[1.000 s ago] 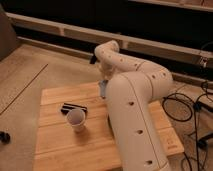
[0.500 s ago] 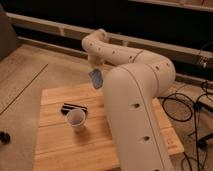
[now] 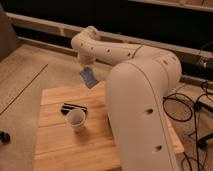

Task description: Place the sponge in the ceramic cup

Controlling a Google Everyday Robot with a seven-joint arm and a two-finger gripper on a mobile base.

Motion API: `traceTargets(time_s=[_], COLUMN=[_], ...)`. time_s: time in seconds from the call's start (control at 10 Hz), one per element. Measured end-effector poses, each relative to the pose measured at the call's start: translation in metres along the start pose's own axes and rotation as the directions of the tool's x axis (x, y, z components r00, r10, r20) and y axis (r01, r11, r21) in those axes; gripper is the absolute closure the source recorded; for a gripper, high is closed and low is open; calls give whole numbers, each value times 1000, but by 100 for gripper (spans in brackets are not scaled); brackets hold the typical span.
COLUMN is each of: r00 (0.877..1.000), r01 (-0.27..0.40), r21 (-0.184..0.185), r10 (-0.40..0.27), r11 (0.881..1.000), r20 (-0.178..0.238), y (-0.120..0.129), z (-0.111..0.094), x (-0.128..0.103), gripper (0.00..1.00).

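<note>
Blue-grey sponge (image 3: 89, 77) hangs tilted, pinched in the jaws of the gripper (image 3: 85, 67), above and behind the ceramic cup (image 3: 76, 120); wooden table (image 3: 60, 150) stretches to its edge before the cup

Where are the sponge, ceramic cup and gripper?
sponge (image 3: 89, 77): camera view, middle of its face.
ceramic cup (image 3: 76, 119): camera view, its pale inside.
gripper (image 3: 85, 68): camera view, fingertips, clamped on sponge's top edge.

Colours: sponge (image 3: 89, 77) blue-grey, at gripper (image 3: 84, 67) over table (image 3: 60, 150) rear; ceramic cup (image 3: 76, 120) white; flat obj. (image 3: 74, 107) black w/ stripes; table light wood.
</note>
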Motion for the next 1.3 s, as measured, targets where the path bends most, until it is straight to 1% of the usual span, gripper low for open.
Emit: traceTargets(time_s=[0.5,0.6,0.7,0.8,0.9,1.1,1.2,1.3], r00=[1000,1000,998,995,990,983,981,981], r01=[-1,10,39,66,105,146,155,156], r21=[-1,-13,-28,-40,-64,-104,-131,-151], r10=[1,-10,-38,-63,-98,-132,-137,-136], r11=[1000,1000,999,997,992,984,979,976], r20=[0,19,54,77,105,128,135,139], y=[-1,2,12,23,40,58,66,70], z=[0,-3,-11,-16,-25,-36,-44,-51], x=[0,-7,-17,-22,-22,-9,6,18], gripper=[100,100,100,100,100,100,100,100])
